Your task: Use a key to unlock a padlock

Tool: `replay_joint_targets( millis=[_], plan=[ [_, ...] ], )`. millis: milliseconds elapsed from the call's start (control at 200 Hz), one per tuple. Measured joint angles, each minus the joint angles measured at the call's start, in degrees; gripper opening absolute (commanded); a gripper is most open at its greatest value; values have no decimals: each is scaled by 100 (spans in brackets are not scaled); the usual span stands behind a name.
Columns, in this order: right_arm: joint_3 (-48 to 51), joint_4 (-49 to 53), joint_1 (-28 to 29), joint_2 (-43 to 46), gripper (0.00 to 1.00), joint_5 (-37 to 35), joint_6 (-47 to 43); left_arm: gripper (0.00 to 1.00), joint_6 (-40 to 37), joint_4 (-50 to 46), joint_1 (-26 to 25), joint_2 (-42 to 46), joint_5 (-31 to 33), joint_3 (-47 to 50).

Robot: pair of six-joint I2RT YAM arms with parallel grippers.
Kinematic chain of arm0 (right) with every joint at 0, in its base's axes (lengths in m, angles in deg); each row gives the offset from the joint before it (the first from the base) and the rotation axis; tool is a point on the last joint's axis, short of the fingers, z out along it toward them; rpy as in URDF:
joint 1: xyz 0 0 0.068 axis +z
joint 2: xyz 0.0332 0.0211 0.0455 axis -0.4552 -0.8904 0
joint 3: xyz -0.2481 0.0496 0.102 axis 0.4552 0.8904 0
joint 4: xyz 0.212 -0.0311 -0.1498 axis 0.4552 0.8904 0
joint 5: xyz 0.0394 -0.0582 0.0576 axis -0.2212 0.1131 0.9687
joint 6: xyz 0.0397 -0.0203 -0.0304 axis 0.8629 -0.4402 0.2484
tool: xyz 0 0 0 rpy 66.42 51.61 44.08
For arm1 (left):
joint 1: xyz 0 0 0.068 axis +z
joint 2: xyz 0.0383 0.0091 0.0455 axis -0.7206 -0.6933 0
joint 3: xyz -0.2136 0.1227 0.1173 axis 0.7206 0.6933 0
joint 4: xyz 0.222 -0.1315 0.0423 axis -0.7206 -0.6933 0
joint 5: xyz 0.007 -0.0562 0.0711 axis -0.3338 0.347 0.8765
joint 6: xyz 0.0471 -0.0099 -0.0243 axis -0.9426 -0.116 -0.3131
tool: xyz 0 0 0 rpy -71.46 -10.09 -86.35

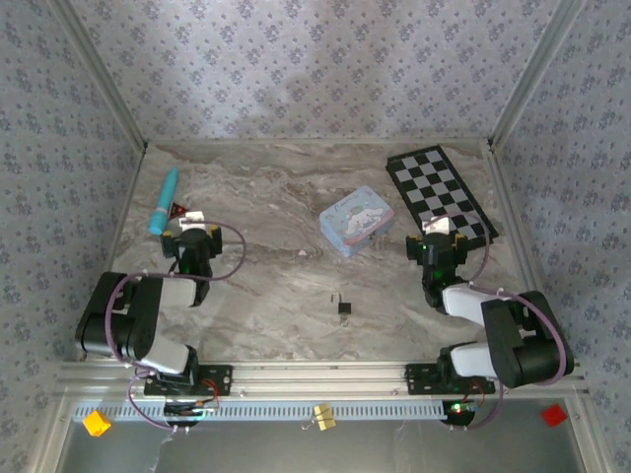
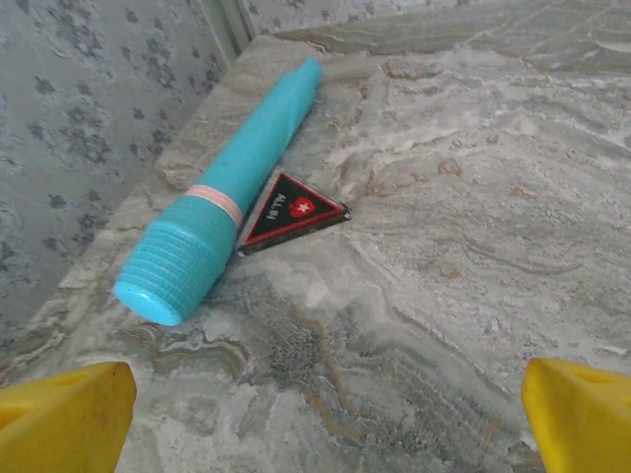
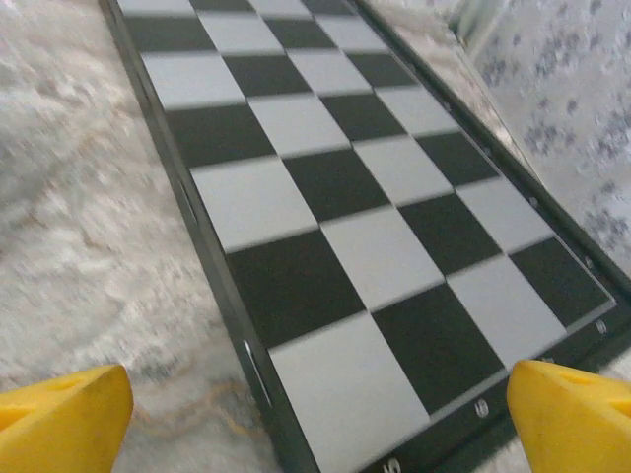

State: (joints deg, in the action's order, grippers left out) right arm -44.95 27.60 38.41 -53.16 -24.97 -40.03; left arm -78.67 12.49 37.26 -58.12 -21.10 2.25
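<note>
The padlock (image 1: 343, 306) is a tiny black body with a thin metal loop. It lies on the marble table (image 1: 276, 286) near the front middle, between the two arms. I cannot make out the key at this size. My left gripper (image 1: 189, 223) is at the left, far from the padlock. Its yellow fingertips (image 2: 64, 414) stand wide apart over bare marble, open and empty. My right gripper (image 1: 441, 229) is at the right over the near corner of the chessboard (image 1: 439, 192). It is also open and empty, and its fingertips (image 3: 572, 414) are spread.
A teal cylinder (image 2: 227, 187) lies at the table's left edge, with a small red-and-black triangle piece (image 2: 293, 210) beside it. A pale blue cartoon tin (image 1: 356, 219) sits behind the padlock. The chessboard (image 3: 345, 197) takes up the back right. Patterned walls enclose three sides.
</note>
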Motion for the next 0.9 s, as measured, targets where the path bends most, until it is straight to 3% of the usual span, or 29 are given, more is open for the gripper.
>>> replay_joint_targets(
  millis=[255, 385, 900],
  plan=[
    [74, -1241, -1062, -710, 99, 1508, 0, 100, 140, 540, 525, -308, -745, -13],
    [-175, -1126, -1158, -1156, 99, 1593, 136, 100, 229, 422, 592, -376, -887, -37],
    [-306, -1145, -1108, -1161, 99, 1646, 229, 100, 337, 382, 660, -376, -1104, -96]
  ],
)
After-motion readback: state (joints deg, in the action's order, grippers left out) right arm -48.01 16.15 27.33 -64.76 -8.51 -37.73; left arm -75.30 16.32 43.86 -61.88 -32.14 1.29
